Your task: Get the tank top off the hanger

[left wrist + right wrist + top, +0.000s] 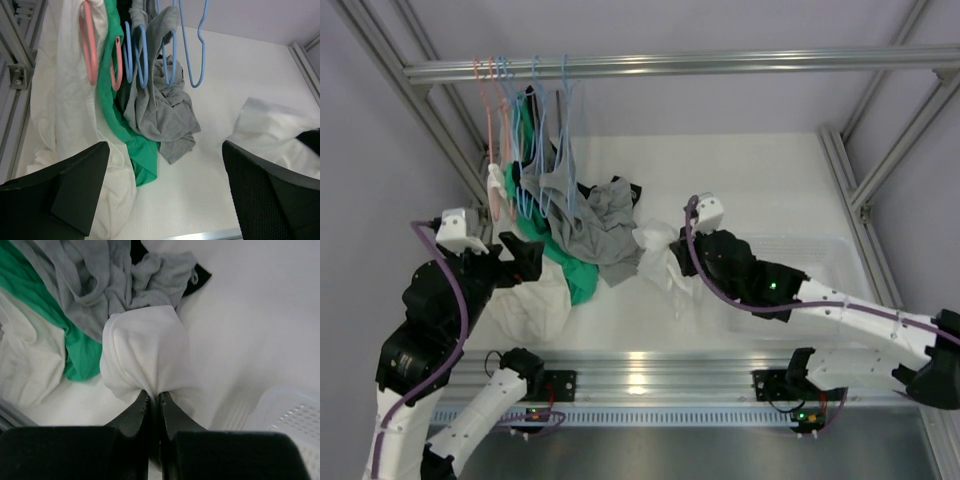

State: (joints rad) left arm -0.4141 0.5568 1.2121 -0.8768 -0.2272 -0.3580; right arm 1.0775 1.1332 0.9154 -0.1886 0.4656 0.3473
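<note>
- Right gripper (154,402) clenched on white tank top (145,352), bunched beside grey garment (95,285).
- Left gripper (167,190) spread wide, grasping nothing, facing hangers (92,60) on rail (670,65).

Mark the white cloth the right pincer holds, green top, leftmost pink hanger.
white cloth (145,352): right wrist view, bunched fold.
green top (142,160): left wrist view, bottom.
leftmost pink hanger (91,55): left wrist view, side bar.

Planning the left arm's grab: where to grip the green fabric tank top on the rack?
Likely the green tank top's lower end, draped loose on the white table, from the near side, facing the open left gripper. Higher up, pink plastic hangers and grey garments crowd it.
</note>
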